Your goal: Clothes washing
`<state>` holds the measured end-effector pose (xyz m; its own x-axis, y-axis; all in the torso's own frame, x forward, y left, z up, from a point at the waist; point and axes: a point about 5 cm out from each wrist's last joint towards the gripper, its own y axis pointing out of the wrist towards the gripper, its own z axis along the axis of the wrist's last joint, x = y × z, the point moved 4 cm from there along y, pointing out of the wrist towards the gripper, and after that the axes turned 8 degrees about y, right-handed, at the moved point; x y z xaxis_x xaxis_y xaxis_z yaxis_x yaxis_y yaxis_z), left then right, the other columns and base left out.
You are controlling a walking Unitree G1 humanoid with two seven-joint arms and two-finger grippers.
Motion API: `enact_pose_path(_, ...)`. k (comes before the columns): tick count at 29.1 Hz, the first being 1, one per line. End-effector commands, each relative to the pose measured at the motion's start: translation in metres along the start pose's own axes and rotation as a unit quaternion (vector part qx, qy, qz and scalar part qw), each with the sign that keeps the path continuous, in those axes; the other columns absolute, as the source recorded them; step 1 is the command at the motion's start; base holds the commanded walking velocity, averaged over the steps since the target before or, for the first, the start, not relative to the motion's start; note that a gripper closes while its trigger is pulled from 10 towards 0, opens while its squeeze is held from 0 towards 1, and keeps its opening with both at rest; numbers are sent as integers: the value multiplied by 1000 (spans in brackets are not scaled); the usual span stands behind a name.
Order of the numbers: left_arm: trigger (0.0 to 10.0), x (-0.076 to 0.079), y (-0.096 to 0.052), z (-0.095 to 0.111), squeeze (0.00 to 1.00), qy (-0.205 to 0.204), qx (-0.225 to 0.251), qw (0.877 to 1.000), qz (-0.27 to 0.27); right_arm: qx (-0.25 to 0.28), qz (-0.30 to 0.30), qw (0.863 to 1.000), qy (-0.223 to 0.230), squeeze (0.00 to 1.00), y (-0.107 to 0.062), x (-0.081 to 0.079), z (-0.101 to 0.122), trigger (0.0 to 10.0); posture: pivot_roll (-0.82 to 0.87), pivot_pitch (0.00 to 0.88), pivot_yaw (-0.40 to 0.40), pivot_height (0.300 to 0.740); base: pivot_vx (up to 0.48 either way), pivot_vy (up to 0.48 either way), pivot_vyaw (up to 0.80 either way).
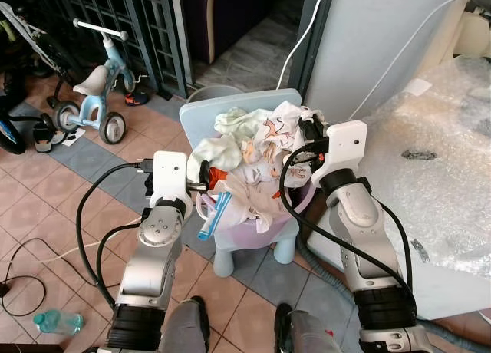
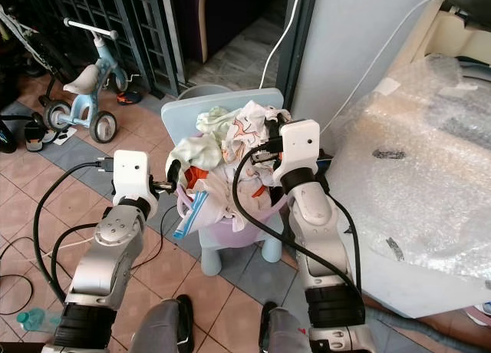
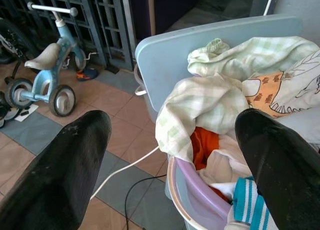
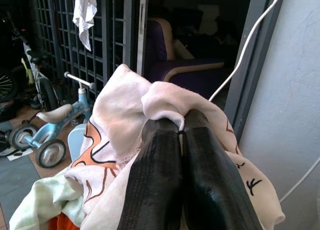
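Nearest the camera, a person's two legs stood on a tiled floor (image 1: pixel 46 215), with a plastic bottle (image 1: pixel 57 321) lying by the left foot. Just ahead, a purple basket (image 1: pixel 303 199) heaped with clothes (image 1: pixel 253 157) rested on a pale blue stool (image 1: pixel 230 249), whose back rose behind the heap. The left gripper (image 3: pixel 170 155) hovered at the basket's left rim with its fingers (image 3: pixel 60 175) spread wide and holding nothing; a green checked cloth (image 3: pixel 200 105) and an orange garment (image 3: pixel 202 142) lay between and just beyond them. The right gripper (image 4: pixel 182 135) was at the heap's upper right, its fingers (image 4: pixel 155 185) pressed together on a fold of the white printed shirt (image 4: pixel 115 110), which draped over them and onto the pile.

The shirt lay forward and to the left of the right gripper, its bulk trailing down toward the basket's middle. Judged from this, the right arm was the working one, and the coming move would probably be a lift up and away from the heap; the shirt could drag neighbouring pieces out with it.

Farther off, to the right, a bubble-wrapped appliance (image 1: pixel 437 138) stood beside a grey wall. To the left a blue tricycle (image 1: pixel 96 92) stood before a dark metal grille (image 1: pixel 146 31).
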<state>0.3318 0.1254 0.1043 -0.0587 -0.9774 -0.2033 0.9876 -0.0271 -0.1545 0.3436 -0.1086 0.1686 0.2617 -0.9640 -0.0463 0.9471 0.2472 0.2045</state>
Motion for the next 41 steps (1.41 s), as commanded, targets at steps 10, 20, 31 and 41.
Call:
enact_pose_path(10,10000,2,0,0,0,-9,16,1000,-18,-2,-6,1000,4,0,-1,-2,3,10000,-1,82,24,740,-32,0,0)
enact_pose_path(20,10000,7,-2,1,0,-15,23,999,-32,-1,-19,1000,2,0,-1,2,2,10000,-4,84,32,740,0,-92,-215)
enact_pose_path(31,10000,7,1,2,0,-19,26,999,-31,3,-17,1000,0,0,2,1,4,10000,-15,78,25,740,0,-356,-582)
enact_pose_path(41,10000,6,2,0,0,-23,26,999,-25,11,-27,1000,-9,0,4,5,7,10000,-18,71,33,740,0,-323,-509)
